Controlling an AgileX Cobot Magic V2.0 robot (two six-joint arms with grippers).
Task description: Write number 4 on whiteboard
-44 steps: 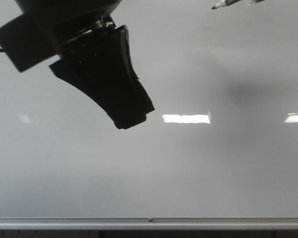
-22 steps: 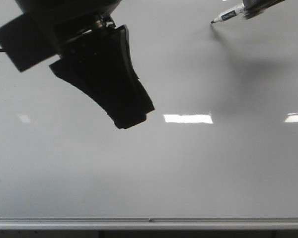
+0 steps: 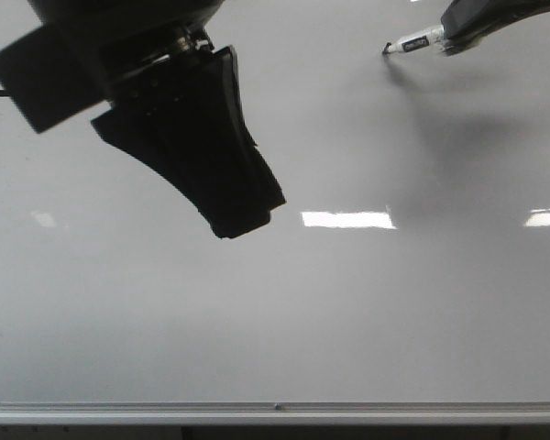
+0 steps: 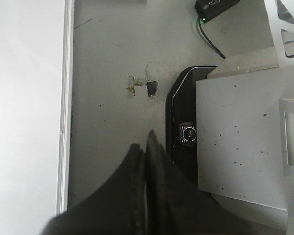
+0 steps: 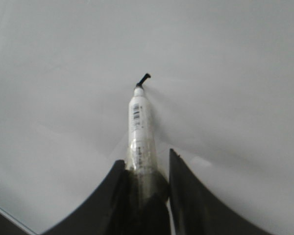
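While our right gripper [image 5: 147,169] clamps the marker [image 5: 140,132], its tip touches the whiteboard [image 3: 348,312]. Our left gripper [image 4: 146,147], fingers pressed together, hangs in front of the whiteboard.

A speckled grey concrete floor [image 4: 112,54] lies below, with a patch of torn tape scraps [image 4: 142,88]. A black box [image 4: 215,7] with a green light and a cable [image 4: 211,43] sits near pale furniture panels [image 4: 235,132].

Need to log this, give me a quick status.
Right gripper shut on marker, tip at whiteboard. Left gripper shut, empty. No number 4 visible. Nothing blocking.
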